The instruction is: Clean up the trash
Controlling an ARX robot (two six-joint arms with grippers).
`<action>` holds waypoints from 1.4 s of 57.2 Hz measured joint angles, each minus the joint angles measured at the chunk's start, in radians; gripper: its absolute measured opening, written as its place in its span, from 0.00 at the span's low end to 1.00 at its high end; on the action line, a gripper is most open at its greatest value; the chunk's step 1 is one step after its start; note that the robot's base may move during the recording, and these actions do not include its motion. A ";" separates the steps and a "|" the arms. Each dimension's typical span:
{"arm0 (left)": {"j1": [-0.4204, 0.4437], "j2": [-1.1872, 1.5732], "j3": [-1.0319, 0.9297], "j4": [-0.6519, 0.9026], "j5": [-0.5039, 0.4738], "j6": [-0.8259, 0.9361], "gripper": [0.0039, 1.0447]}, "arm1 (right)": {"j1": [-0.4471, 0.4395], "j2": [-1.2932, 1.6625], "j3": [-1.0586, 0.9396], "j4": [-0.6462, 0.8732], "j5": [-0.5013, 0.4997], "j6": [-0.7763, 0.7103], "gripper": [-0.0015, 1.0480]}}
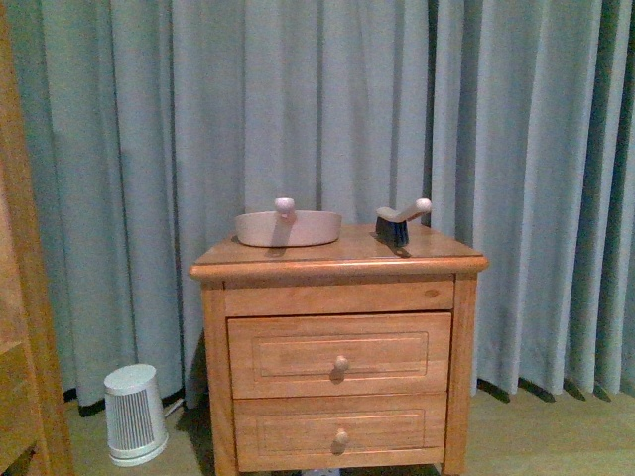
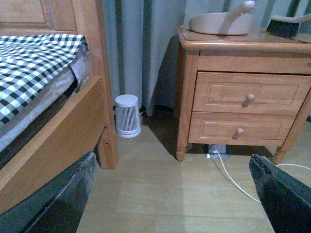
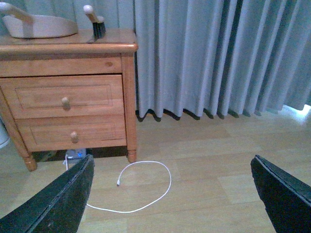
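Observation:
No wad of white tissue paper shows in any view; the trash is out of view. A beige dustpan (image 1: 288, 227) with a knobbed handle sits on the wooden nightstand (image 1: 337, 260), and a small dark-bristled brush (image 1: 400, 224) stands to its right. Both also show in the left wrist view, dustpan (image 2: 221, 23) and brush (image 2: 286, 25), and in the right wrist view, dustpan (image 3: 39, 25) and brush (image 3: 97, 24). My left gripper (image 2: 172, 194) is open and empty, low over the wood floor. My right gripper (image 3: 172, 194) is open and empty above the floor. Neither arm shows in the front view.
The nightstand has two drawers (image 1: 339, 354). A small white ribbed bin (image 1: 134, 415) stands on the floor to its left. A bed with a checked sheet (image 2: 29, 68) and wooden frame is left of that. A white cable (image 3: 146, 184) loops on the floor. Grey curtains (image 1: 317, 99) hang behind.

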 joint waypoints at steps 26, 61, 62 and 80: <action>0.000 0.000 0.000 0.000 0.000 0.000 0.93 | 0.000 0.000 0.000 0.000 0.000 0.000 0.93; 0.000 0.000 0.000 0.000 0.000 0.000 0.93 | 0.000 0.000 0.000 0.000 0.000 0.000 0.93; 0.000 0.000 0.000 0.000 0.000 0.000 0.93 | 0.000 0.000 0.000 0.000 0.000 0.000 0.93; 0.000 0.000 0.000 0.000 0.000 0.000 0.93 | 0.000 0.000 0.000 0.000 0.000 0.000 0.93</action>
